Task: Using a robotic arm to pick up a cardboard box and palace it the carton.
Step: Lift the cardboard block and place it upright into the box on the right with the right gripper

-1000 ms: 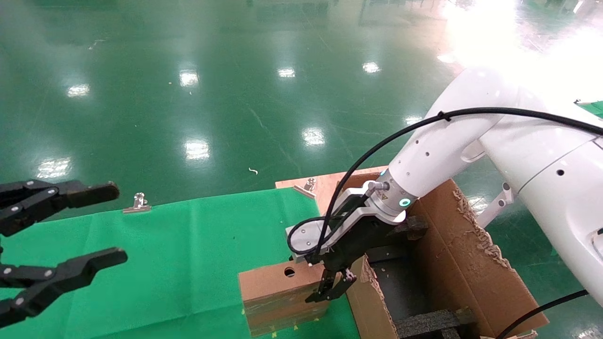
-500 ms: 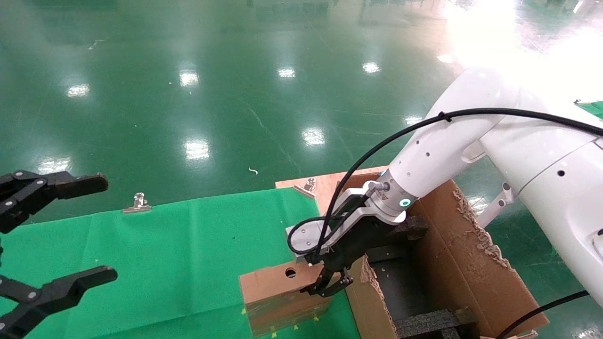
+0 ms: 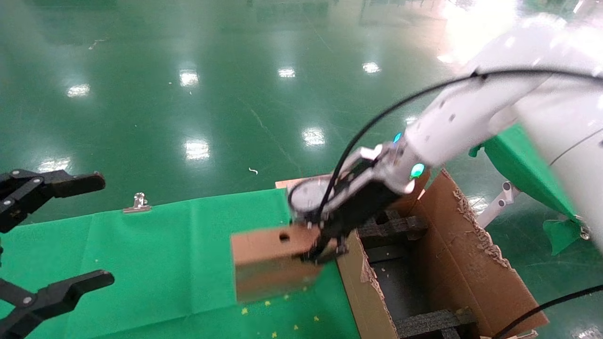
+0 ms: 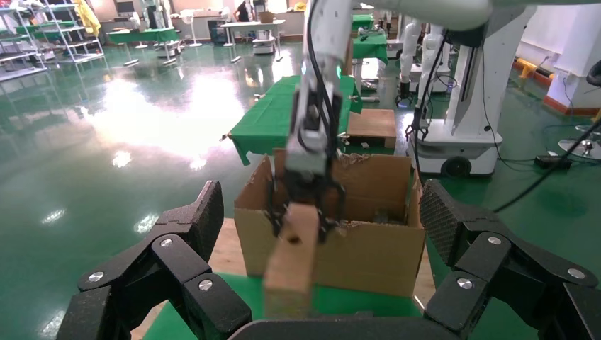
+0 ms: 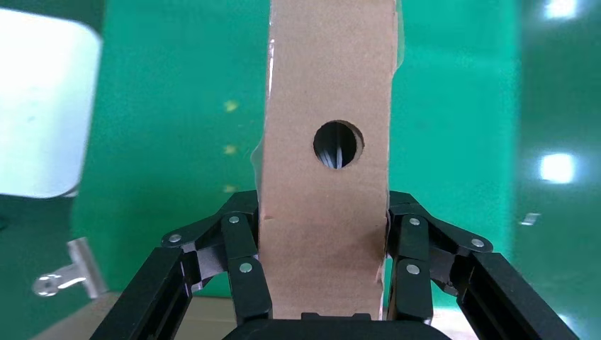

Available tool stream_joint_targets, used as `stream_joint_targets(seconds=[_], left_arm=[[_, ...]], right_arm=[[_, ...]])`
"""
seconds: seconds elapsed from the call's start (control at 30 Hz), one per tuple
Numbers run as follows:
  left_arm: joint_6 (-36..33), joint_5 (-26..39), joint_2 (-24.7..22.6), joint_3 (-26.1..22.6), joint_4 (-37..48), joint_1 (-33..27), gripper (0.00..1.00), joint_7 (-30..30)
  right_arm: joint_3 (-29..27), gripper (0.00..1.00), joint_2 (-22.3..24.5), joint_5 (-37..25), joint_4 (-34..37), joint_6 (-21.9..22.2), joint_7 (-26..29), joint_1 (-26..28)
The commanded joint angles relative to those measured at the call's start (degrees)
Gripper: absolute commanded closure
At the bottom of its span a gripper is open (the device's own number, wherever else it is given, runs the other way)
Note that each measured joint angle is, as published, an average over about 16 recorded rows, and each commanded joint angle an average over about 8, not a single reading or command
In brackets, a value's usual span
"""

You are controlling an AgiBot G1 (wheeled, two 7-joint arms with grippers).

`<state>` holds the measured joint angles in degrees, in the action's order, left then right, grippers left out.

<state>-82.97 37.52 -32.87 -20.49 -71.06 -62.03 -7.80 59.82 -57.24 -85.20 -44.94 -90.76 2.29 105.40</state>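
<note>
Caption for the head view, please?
Right gripper holds the cardboard box lifted above the green cloth, beside the carton; left gripper idles open.

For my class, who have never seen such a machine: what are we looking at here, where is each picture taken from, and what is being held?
This is a two-armed robot. One picture looks down from its head; the other two come from cameras on its wrists. The right hand, black on a white arm, is shut on a small cardboard box with a round hole, holding it above a green cloth. Beside it stands the large open carton with torn flaps. The left hand hangs open and idle at the left, over the cloth's edge. A metal clip sits on the cloth's far edge.
</note>
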Motion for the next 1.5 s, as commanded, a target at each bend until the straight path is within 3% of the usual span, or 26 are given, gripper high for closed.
stream_joint_targets(seconds=[0.03,0.33,0.7,1.17,1.5], left_arm=[[0.0,0.0,0.0,0.0,0.0,0.0,0.0,0.0],[0.0,0.0,0.0,0.0,0.0,0.0,0.0,0.0],[0.0,0.0,0.0,0.0,0.0,0.0,0.0,0.0],[0.0,0.0,0.0,0.0,0.0,0.0,0.0,0.0],[0.0,0.0,0.0,0.0,0.0,0.0,0.0,0.0]], right_arm=[[0.0,1.0,0.4,0.9,0.3,-0.2,0.2,2.1],[4.8,1.0,3.1,7.9,3.4,-0.8,-1.1,14.8],[13.7,1.0,9.8,15.4,3.3,-0.7,-0.3,21.1],[31.2,1.0,27.1,16.2,-5.5,-0.9,4.2,34.3],[41.8,1.0,37.4,15.2,-8.0,-0.4,5.7,38.1]])
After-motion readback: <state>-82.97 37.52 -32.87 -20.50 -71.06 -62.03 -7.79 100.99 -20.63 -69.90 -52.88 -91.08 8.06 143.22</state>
